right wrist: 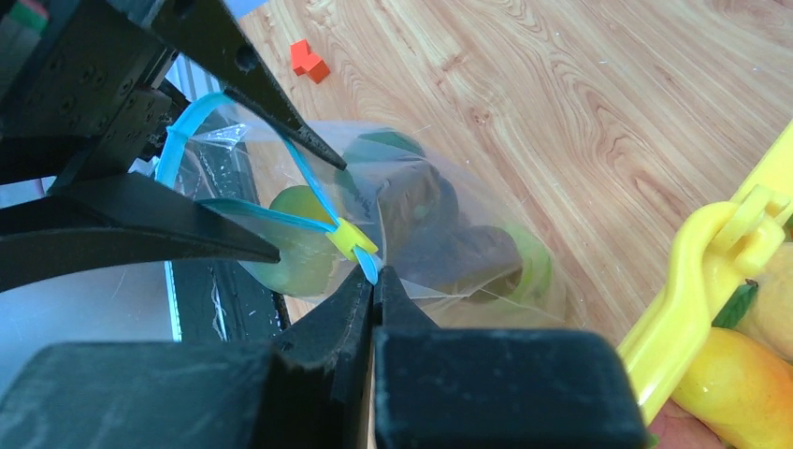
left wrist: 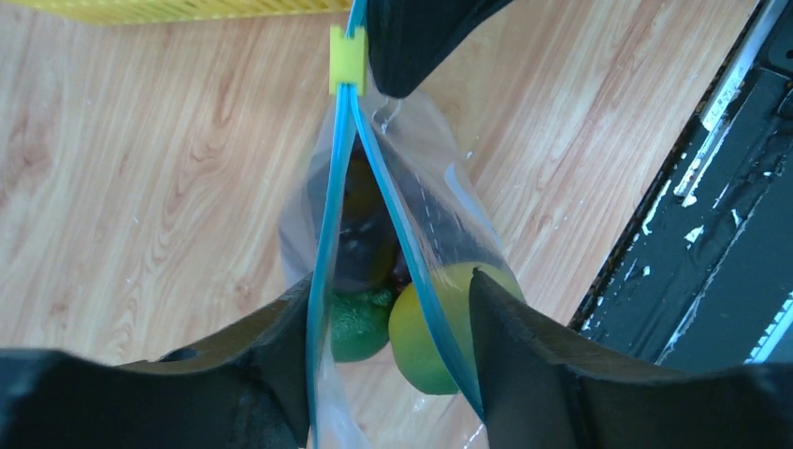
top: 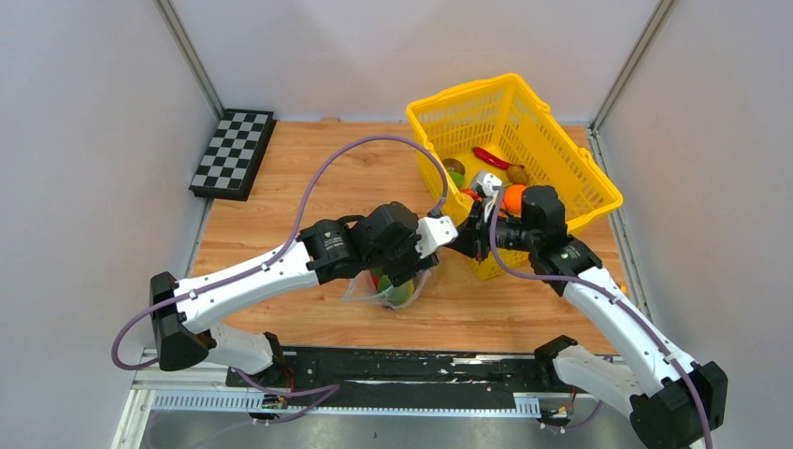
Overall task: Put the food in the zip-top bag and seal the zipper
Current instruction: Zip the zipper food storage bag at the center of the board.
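The clear zip-top bag [top: 388, 292] hangs just above the wooden table between my two grippers. Its teal zipper [left wrist: 323, 243] is spread apart into an open mouth, with a yellow slider [left wrist: 347, 58] at the far end. Inside lies food: a green fruit [left wrist: 360, 323], a yellow-green fruit [left wrist: 425, 327] and a dark piece [left wrist: 365, 248]. My left gripper [left wrist: 388, 285] is open, its jaws standing either side of the mouth, each beside one strip. My right gripper [right wrist: 374, 273] is shut on the zipper's end beside the slider [right wrist: 352, 240].
A yellow mesh basket [top: 561, 150] with more food stands at the back right, its handle [right wrist: 711, 253] close to my right gripper. A checkerboard [top: 233, 152] lies at the back left. A small red block [right wrist: 308, 59] sits on the table. A black rail [left wrist: 729, 187] runs along the near edge.
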Robot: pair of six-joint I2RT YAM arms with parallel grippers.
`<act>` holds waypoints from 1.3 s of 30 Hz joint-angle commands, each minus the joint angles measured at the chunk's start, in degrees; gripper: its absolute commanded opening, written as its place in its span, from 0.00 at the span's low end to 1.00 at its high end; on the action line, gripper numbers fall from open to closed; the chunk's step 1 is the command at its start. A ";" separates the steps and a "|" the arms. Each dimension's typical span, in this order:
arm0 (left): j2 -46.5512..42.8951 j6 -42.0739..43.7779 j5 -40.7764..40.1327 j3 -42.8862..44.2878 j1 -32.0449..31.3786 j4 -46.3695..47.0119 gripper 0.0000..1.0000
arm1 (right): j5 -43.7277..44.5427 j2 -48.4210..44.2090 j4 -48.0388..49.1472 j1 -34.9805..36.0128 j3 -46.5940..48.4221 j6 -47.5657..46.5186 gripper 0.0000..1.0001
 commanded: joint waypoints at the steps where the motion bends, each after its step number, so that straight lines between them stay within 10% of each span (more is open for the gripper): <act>1: -3.40 -2.39 0.40 -1.56 -0.56 -1.53 0.58 | 1.86 0.09 1.77 -0.29 2.70 0.29 0.00; 14: -4.83 -1.29 -0.73 -3.04 -0.64 0.10 0.00 | -2.85 -0.73 2.50 -0.34 1.88 -1.03 0.00; 21: -7.06 1.36 0.41 -4.04 -0.64 1.04 0.00 | -10.23 -2.55 2.11 -0.33 1.27 -5.66 0.03; 34: -11.56 8.95 5.74 -0.98 -0.53 -4.17 0.00 | -14.85 -8.08 -1.83 0.83 -2.06 -15.61 0.66; 39: -11.49 9.11 10.29 -0.37 -0.50 -4.96 0.00 | -12.15 -8.76 3.12 2.91 -4.46 -15.35 0.70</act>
